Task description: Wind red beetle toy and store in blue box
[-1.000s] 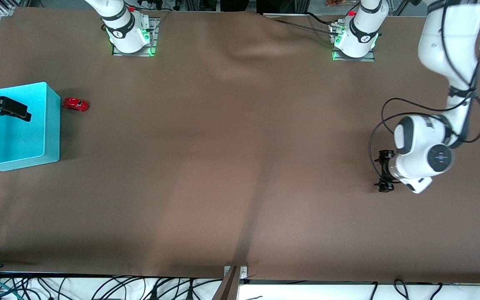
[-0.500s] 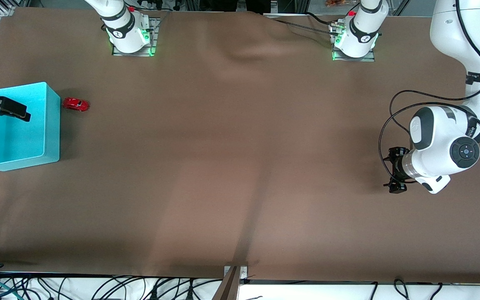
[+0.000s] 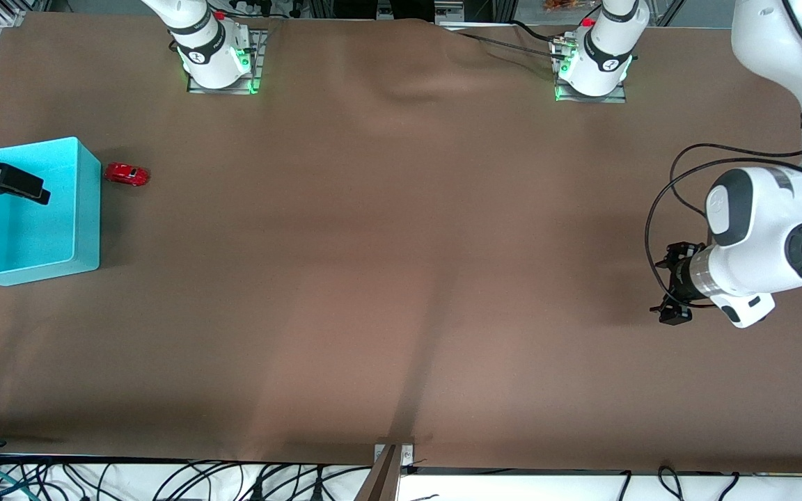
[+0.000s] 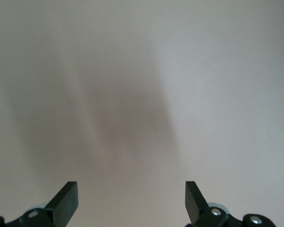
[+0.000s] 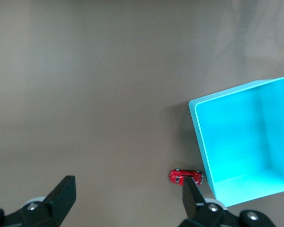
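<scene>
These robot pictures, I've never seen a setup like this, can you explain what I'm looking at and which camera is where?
Two white robot arms stand at a brown table. The wide picture looks down from across it; the other two come from cameras on each arm's wrist. The red beetle toy sits on the table beside the blue box, outside it. The right gripper hangs open high over the table beside the box and holds nothing. The left gripper, also open and empty, is over bare cloth at its own end.
</scene>
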Controlling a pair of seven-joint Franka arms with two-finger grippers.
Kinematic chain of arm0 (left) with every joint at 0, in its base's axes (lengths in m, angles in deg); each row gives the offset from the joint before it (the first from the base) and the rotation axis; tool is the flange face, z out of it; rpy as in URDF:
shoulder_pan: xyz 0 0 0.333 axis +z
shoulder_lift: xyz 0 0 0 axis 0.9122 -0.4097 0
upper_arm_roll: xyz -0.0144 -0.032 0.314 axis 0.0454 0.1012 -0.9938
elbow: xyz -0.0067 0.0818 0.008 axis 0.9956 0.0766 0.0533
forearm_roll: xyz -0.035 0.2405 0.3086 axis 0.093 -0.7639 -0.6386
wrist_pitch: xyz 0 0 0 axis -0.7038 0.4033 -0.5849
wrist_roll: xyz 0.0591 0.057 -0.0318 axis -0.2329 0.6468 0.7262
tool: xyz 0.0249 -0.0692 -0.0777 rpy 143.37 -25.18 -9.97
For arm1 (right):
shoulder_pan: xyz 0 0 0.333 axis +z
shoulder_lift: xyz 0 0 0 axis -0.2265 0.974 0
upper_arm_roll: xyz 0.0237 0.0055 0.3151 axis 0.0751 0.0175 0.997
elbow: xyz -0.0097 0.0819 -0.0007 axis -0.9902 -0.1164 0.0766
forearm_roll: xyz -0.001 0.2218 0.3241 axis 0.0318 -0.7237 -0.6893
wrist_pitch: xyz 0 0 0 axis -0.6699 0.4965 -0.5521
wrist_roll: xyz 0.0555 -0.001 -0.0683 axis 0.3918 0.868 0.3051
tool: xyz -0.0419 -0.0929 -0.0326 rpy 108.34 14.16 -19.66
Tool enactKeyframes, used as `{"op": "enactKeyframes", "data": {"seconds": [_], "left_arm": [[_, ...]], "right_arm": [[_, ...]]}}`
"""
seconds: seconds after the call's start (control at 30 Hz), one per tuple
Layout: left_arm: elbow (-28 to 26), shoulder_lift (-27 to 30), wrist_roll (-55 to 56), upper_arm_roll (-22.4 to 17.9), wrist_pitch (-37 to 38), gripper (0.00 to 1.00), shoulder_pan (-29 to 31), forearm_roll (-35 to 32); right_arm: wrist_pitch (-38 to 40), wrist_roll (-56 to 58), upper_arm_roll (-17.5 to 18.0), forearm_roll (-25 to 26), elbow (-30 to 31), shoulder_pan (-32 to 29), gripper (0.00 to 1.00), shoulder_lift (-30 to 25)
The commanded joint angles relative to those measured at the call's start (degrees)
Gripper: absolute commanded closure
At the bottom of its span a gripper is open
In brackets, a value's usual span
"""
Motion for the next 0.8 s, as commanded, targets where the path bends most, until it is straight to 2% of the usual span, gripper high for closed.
{"op": "enactKeyframes", "data": {"seconds": [0.0,0.47,0.77], "left_arm": [[-0.7,3.3,-12.9,0.2,3.0,0.00,0.6,-0.8],[-0.7,9.1,-36.2,-0.1,9.2,0.00,0.7,-0.9],[-0.2,11.8,-42.0,-0.1,10.7,0.00,-0.1,-1.5]], "right_arm": [[-1.2,-8.1,0.4,-1.8,0.7,-0.6,0.00,-0.4],[-1.6,-26.4,0.1,-3.2,0.8,-0.9,0.00,0.0],[-0.2,-37.3,-1.1,-2.3,2.7,-0.9,0.00,0.1]]}}
